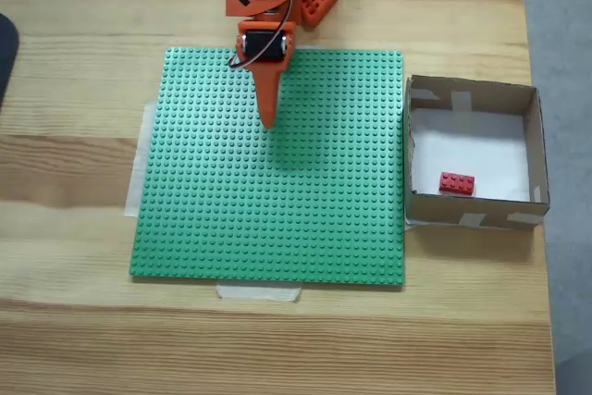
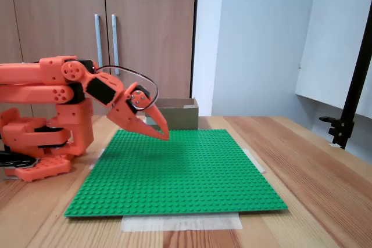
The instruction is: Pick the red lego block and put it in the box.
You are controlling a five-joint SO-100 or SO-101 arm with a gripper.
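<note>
The red lego block (image 1: 456, 183) lies flat on the white bottom of the box (image 1: 533, 136), near its front wall. In the side-on fixed view the box (image 2: 180, 115) stands behind the baseplate and its inside is hidden. My orange gripper (image 1: 268, 119) hangs over the upper middle part of the green baseplate (image 1: 277, 201), well left of the box. Seen from the side, the gripper (image 2: 164, 136) points down just above the studs, its fingers closed together with nothing between them.
The baseplate (image 2: 174, 172) is taped to a wooden table (image 1: 74, 321). The arm's base (image 2: 40, 143) sits at the table's far edge in the top-down fixed view. A black stand (image 2: 349, 103) rises at the right. Wooden cabinet doors (image 2: 104, 33) stand behind.
</note>
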